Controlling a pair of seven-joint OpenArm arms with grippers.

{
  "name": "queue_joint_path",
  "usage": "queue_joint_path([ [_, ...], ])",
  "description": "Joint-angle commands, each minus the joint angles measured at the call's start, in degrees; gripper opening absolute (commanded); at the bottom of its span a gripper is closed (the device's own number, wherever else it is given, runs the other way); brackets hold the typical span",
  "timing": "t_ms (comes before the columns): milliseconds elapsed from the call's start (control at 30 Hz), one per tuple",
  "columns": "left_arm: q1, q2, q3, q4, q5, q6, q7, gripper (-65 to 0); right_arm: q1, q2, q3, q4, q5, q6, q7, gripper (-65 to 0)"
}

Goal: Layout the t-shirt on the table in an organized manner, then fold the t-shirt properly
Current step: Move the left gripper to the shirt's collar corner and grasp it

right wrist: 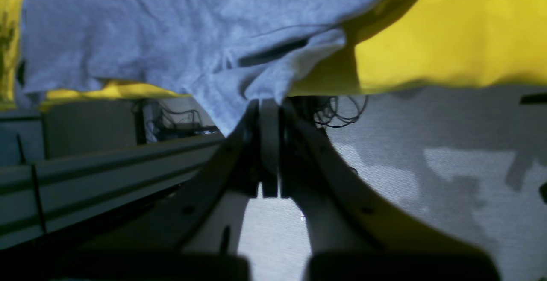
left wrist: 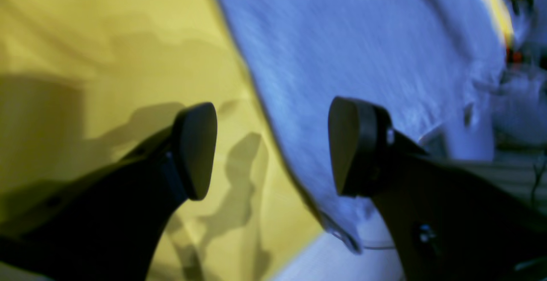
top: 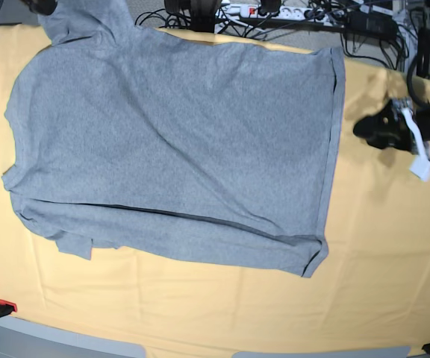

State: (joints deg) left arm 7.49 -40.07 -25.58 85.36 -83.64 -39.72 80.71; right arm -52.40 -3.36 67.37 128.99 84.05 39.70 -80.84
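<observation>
across the middle of the counter [top: 200, 298], on its pale yellow-orange cloth, the t-shirt [top: 178, 149] lies spread out and mostly flat, plain grey side up with no lettering showing. its hem runs down the base view's right side, and its neck end sits toward that view's left. one sleeve [top: 77, 19] reaches up past the far edge of the counter at the top left, and the other sleeve is tucked in a small fold near the lower left. a long crease runs along the shirt's near side. the right end effector [right wrist: 269, 106] has its fingers pressed together on a bunched bit of grey fabric at the sleeve that hangs over the counter's edge; grey carpet and a metal rail show below it in the right wrist view. the left end effector [left wrist: 273, 148] hangs with its fingers wide apart and nothing between them, over the counter just beside the shirt's hem, not touching it. in the base view this arm sits at the right, well clear of the fabric. cables [top: 290, 15] and a power strip lie beyond the far edge.
</observation>
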Motion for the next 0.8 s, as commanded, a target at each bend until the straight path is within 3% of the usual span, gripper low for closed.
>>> queue_joint_path([
  [0,1.4,-1.3,-1.7,3.2,-1.4,-0.3,-0.7,-23.4,-0.9,1.0,0.5,0.8,0.9,0.3,0.8,-65.0],
  [233,14.7,0.0,-12.5,8.9,-1.4,-0.3,-0.7,-23.4,-0.9,1.7,0.5,0.8,0.9,0.3,0.8,-65.0],
  [400,20.0,4.4,-19.2,8.9,-1.4,-0.3,-0.7,-23.4,0.2,2.8,0.5,0.8,0.9,0.3,0.8,-65.0],
  [767,22.4,13.0,-19.3,8.9,-1.4,-0.3,-0.7,-23.4,0.2,4.5,0.5,0.8,0.9,0.3,0.8,-65.0],
])
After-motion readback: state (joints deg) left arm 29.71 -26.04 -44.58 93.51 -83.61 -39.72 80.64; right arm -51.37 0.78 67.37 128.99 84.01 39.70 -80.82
